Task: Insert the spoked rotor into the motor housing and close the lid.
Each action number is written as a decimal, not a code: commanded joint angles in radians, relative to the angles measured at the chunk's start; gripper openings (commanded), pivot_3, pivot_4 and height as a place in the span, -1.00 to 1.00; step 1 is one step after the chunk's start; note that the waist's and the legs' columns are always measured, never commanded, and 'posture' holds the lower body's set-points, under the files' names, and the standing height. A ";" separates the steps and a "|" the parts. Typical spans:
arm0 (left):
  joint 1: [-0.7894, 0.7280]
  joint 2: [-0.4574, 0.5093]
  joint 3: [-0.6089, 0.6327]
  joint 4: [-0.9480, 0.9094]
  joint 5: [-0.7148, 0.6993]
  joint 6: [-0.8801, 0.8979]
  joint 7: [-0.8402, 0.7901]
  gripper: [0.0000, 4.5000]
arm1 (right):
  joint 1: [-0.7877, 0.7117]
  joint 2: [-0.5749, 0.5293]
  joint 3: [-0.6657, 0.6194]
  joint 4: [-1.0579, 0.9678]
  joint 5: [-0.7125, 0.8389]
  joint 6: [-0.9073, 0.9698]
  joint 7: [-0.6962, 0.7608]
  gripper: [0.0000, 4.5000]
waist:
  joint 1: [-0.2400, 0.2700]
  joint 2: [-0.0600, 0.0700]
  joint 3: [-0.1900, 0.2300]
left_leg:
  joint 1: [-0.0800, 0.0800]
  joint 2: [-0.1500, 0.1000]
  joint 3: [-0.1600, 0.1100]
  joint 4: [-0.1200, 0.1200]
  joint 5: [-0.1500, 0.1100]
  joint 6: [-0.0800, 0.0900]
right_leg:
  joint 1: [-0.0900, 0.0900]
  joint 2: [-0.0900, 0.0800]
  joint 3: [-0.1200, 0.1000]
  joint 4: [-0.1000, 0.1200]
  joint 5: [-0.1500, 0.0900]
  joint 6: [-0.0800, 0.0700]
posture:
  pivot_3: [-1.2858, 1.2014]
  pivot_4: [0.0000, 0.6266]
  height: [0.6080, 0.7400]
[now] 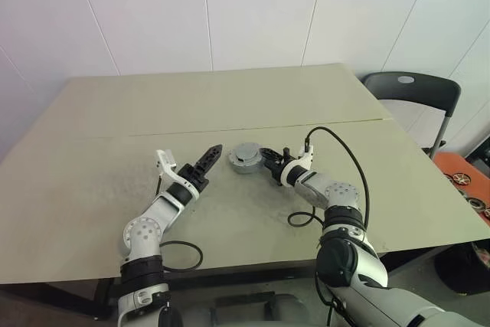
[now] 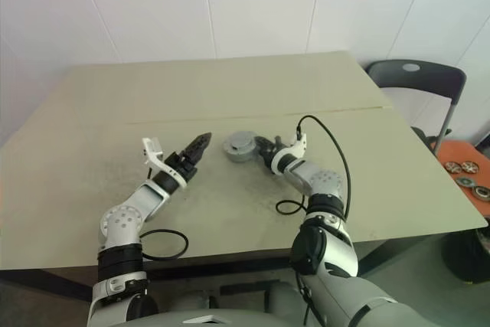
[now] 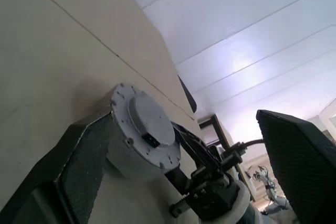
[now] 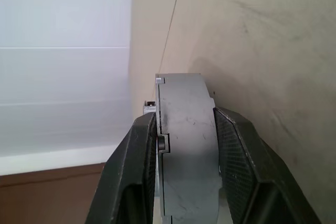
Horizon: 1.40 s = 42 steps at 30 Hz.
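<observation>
- The table (image 1: 92,181) is lying pale and bare across the head views, with a seam running across its middle.
- The left gripper (image 1: 213,156) is reaching in from the left and pointing toward the table's centre; in the left wrist view its two black fingers (image 3: 79,166) are standing wide apart with nothing between them.
- A loose black cable (image 1: 184,256) is looping on the table beside the left arm.
- The assembled motor is sitting near the centre of the table, just right of the left gripper's tips and apart from them.
- The lid (image 3: 149,124) is sitting on top as a silver-grey disc with a raised round hub and small holes round its rim, already closed over the motor housing (image 4: 186,145).
- The housing is showing from the side as a grey drum, with a thin joint line where the lid is meeting it.
- Whether the rotor is inside cannot be told, since the lid is covering the top.
- The right gripper (image 1: 264,160) is coming in from the right, and its pads (image 4: 236,161) are pressing against the two opposite sides of the housing, partly closed round it.
- A black cable (image 1: 344,151) is arching over the right forearm.
- A dark chair (image 1: 413,89) is standing past the table's far right corner.
</observation>
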 commanded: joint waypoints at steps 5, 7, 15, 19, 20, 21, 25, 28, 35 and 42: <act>-0.035 0.009 -0.029 0.041 -0.016 0.014 0.028 0.99 | -0.008 0.012 0.033 -0.072 0.120 0.046 0.088 -0.39 | 0.001 0.000 0.001 | -0.001 0.000 0.000 -0.004 0.000 0.000 | -0.002 0.000 0.000 -0.002 0.000 0.000 | 0.03 -1.00 1.00; -0.046 0.005 -0.025 0.058 -0.023 0.009 0.026 0.99 | 0.003 0.017 0.042 -0.092 0.144 0.065 0.101 -0.39 | 0.001 0.000 0.001 | -0.001 0.000 0.000 -0.005 0.000 0.000 | -0.002 0.000 0.000 -0.003 0.000 0.000 | 0.03 -1.00 1.00; -0.079 -0.013 -0.023 0.103 -0.047 0.008 -0.020 0.99 | 0.034 0.027 0.086 -0.132 0.181 0.109 0.115 -0.39 | 0.001 0.000 0.002 | 0.000 0.000 0.001 -0.007 0.000 0.000 | -0.003 0.000 0.000 -0.004 0.000 0.000 | 0.03 -1.00 1.00; -0.090 -0.019 -0.025 0.136 -0.054 0.007 -0.032 0.99 | 0.042 0.027 0.107 -0.146 0.194 0.131 0.129 -0.39 | 0.001 0.000 0.002 | 0.000 0.000 0.001 -0.008 0.000 0.000 | -0.003 0.000 0.000 -0.004 0.000 0.000 | 0.03 -1.00 1.00; -0.093 -0.021 -0.025 0.141 -0.055 0.003 -0.033 0.99 | 0.044 0.027 0.110 -0.149 0.198 0.134 0.130 -0.39 | 0.001 0.000 0.003 | 0.000 0.000 0.001 -0.008 0.000 0.000 | -0.003 0.000 0.000 -0.004 0.000 0.000 | 0.03 -1.00 1.00; -0.100 -0.024 -0.021 0.157 -0.056 -0.005 -0.037 0.99 | 0.048 0.027 0.118 -0.155 0.202 0.147 0.139 -0.39 | 0.001 0.000 0.003 | -0.001 0.000 0.001 -0.008 0.000 0.000 | -0.003 0.000 0.000 -0.004 0.000 0.000 | 0.03 -1.00 1.00; -0.120 -0.039 -0.009 0.229 -0.041 -0.066 -0.064 0.80 | 0.078 0.035 0.171 -0.202 0.214 0.211 0.172 -0.39 | 0.001 0.000 0.003 | 0.000 -0.001 0.001 -0.008 0.000 0.000 | -0.003 0.000 0.000 -0.004 0.000 0.000 | 0.03 -1.00 1.00; -0.111 -0.042 -0.023 0.209 -0.046 -0.088 -0.098 0.43 | 0.089 0.037 0.180 -0.216 0.221 0.216 0.171 -0.39 | 0.001 0.000 0.003 | -0.001 -0.001 0.001 -0.008 0.000 0.000 | -0.003 0.000 0.000 -0.004 0.000 0.000 | 0.03 -1.00 1.00; -0.095 -0.049 -0.022 0.160 -0.115 -0.075 -0.143 0.05 | 0.089 0.027 0.196 -0.198 0.213 0.191 0.182 -0.39 | 0.001 0.000 0.004 | -0.001 -0.001 0.001 -0.008 0.000 0.000 | -0.003 0.000 0.000 -0.004 0.000 0.000 | 0.03 -1.00 1.00; -0.102 -0.051 -0.007 0.156 -0.188 -0.029 -0.131 0.01 | 0.103 0.021 0.260 -0.231 0.182 0.142 0.235 -0.10 | 0.001 0.000 0.004 | -0.001 -0.001 0.001 -0.008 0.000 0.000 | -0.004 0.000 0.000 -0.004 0.000 0.000 | 0.03 -1.00 1.00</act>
